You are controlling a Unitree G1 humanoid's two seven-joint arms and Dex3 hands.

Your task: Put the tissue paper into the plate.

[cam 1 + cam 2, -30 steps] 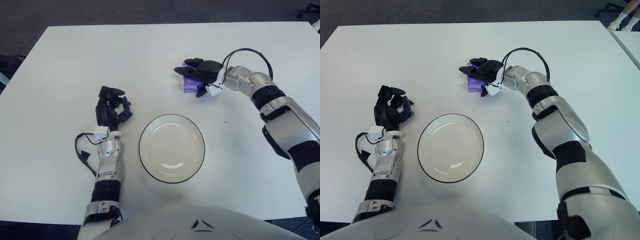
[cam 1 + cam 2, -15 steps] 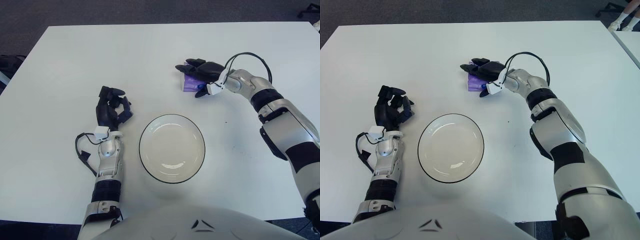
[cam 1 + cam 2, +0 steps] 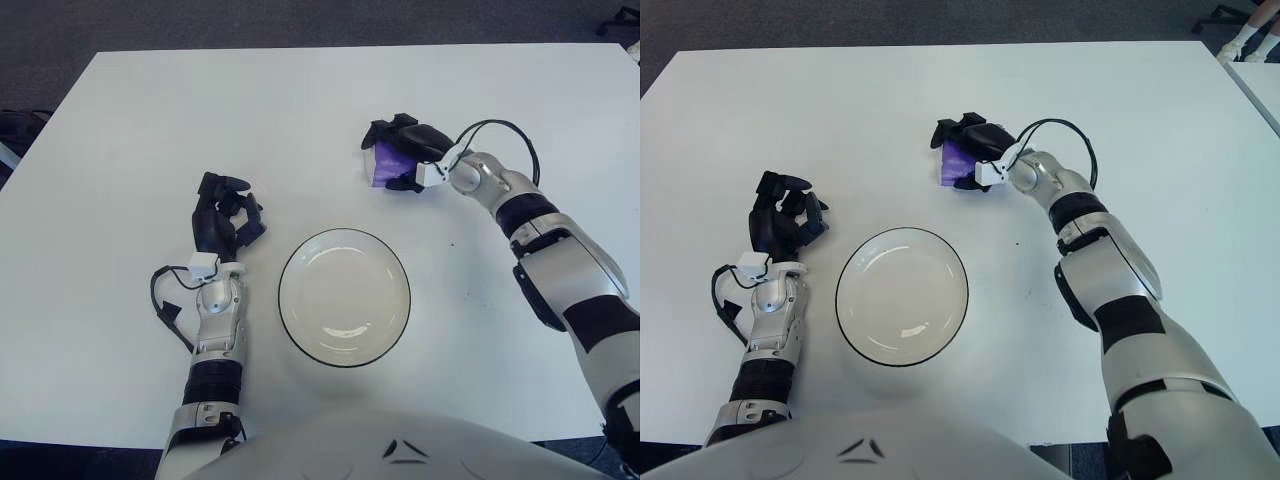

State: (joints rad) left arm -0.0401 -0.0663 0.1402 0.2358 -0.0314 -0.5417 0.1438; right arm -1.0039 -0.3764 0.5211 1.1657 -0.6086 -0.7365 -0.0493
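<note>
1. Tissue paper (image 3: 384, 162): in the left eye view, a small purple pack clamped in the right hand (image 3: 405, 150), black fingers wrapped over its top and far side, purple face showing on the side toward the robot's left. Cannot tell whether lifted clear of the white table (image 3: 120, 110) or touching it. Plate (image 3: 344, 296): white with a dark rim, nearer the robot than the right hand and a little to its left, well apart from it, nothing in it. Left hand (image 3: 224, 217): just to the left of the plate, fingers curled together, holding nothing.

2. Same scene in the right eye view: tissue paper (image 3: 957, 160) gripped under the right hand (image 3: 975, 150), black cable looping back from the wrist along the silver forearm. Plate (image 3: 901, 295) below and to the left of that hand, apart from it. Left hand (image 3: 783, 219) beside the plate's left rim, fingers bent inward on nothing.
</note>
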